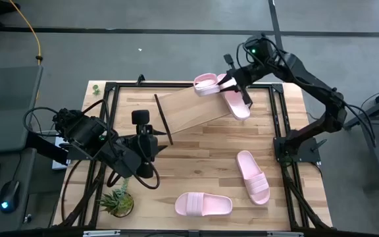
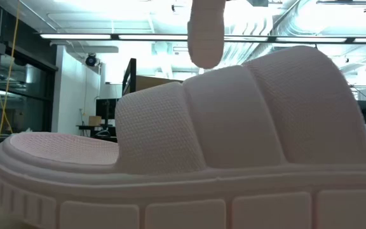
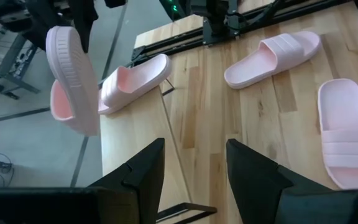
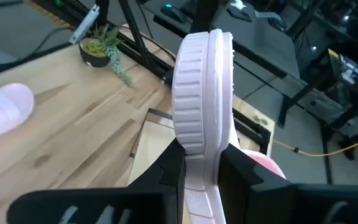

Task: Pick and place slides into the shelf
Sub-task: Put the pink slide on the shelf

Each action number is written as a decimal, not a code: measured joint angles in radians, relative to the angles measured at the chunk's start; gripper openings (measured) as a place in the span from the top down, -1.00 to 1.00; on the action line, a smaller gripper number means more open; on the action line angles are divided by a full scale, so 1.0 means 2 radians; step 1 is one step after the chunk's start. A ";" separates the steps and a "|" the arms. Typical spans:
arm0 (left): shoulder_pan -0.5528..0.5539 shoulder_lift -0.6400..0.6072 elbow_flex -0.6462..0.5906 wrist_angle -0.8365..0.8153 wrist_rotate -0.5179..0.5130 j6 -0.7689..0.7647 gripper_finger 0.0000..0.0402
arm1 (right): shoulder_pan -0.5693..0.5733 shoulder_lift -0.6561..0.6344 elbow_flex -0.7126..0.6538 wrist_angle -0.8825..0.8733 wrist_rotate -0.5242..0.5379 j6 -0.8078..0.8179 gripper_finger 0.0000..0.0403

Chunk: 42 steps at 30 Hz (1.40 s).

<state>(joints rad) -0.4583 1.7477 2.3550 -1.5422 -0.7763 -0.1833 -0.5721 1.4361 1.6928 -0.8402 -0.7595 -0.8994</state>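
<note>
Four light-pink slides show. One slide [image 1: 206, 83] lies on the far right end of the slanted wooden shelf [image 1: 188, 109]. Two more rest sole-down on the table, one slide [image 1: 252, 176] at the right and one slide [image 1: 204, 205] at the near edge, which fills the low view [image 2: 196, 146]. My right gripper [image 1: 241, 89] is shut on the fourth slide [image 1: 236, 105], held over the shelf's right end. My left gripper [image 1: 153, 146] is open above the table's left half, touching nothing; its fingers [image 3: 142, 168] show in the left wrist view. My right gripper [image 4: 201, 155] pinches the held slide between its two fingers [image 4: 169, 171], one on each face, near the slide's upper end [image 3: 61, 34]. The fingers come mostly from the right side, tilted somewhat downward. The slide hangs lifted clear and almost upright, ribbed sole edge [image 4: 202, 74] toward the wrist camera, strap end [image 3: 61, 102] lowest.
A small potted plant [image 1: 118, 201] stands at the table's near left corner. A black metal frame [image 1: 278, 118] runs round the tabletop. Bare wood [image 1: 202, 155] lies between the shelf and the two loose slides.
</note>
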 joint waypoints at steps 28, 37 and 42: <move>0.000 0.000 0.000 0.002 0.000 -0.015 0.22 | -0.071 0.003 -0.102 0.073 -0.072 -0.077 0.77; 0.000 0.000 0.000 0.002 0.000 -0.015 0.22 | -0.092 0.006 -0.102 0.065 -0.095 -0.089 0.77; 0.000 0.000 0.000 0.002 0.000 -0.015 0.22 | -0.100 0.014 -0.102 0.059 -0.102 -0.092 0.77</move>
<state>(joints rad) -0.4583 1.7473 2.3550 -1.5391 -0.7753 -0.2138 -0.7713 1.4647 1.4887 -0.7219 -0.9642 -1.0828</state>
